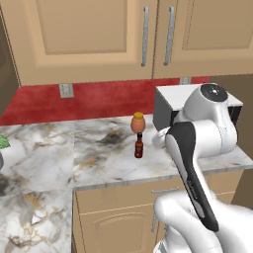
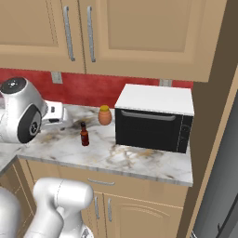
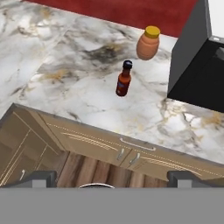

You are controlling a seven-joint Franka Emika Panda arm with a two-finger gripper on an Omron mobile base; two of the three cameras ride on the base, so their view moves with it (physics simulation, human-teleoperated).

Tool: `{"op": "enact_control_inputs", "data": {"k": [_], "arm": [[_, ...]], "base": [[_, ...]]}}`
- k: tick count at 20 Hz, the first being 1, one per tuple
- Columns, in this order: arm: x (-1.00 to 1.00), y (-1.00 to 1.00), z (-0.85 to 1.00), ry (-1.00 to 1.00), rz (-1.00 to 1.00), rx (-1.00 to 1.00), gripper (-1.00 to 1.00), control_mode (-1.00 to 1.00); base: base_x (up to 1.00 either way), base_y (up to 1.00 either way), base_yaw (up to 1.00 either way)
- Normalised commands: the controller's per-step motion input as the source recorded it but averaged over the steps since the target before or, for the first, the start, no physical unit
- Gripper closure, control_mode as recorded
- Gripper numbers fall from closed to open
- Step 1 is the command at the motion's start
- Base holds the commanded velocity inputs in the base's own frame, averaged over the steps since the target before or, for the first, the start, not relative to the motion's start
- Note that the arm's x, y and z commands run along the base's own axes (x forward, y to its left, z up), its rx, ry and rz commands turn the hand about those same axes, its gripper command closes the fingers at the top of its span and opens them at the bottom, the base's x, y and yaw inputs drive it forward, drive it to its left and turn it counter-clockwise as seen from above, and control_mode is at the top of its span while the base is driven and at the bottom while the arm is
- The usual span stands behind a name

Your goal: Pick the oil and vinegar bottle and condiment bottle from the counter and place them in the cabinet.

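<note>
Gripper (image 3: 109,179) fingers are spread wide and empty, held above the floor in front of the counter (image 3: 65,65).

Tan drawers and doors (image 3: 131,153) are seen just beyond the fingertips. On the marble, the condiment bottle (image 3: 124,79) stands upright, well apart from the gripper. Just behind it an orange jar (image 3: 148,43) is seen, close but probably not touching. A black microwave (image 2: 155,120) is set to the right of both, below the wall cupboards (image 2: 116,28).
</note>
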Motion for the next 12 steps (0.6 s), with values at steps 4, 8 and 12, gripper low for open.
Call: {"op": "enact_control_inputs", "data": {"k": [4,8,12], "arm": [[-0.04,-0.01,-0.53,-0.11,0.0,0.0,-1.0,-1.0],[0.02,0.0,-0.16,-0.05,0.0,0.0,-1.0,-1.0],[0.2,0.0,-0.19,-0.07,0.0,0.0,-1.0,-1.0]], "base": [[0.0,0.0,0.0],[0.0,0.0,0.0],[0.0,0.0,0.0]]}}
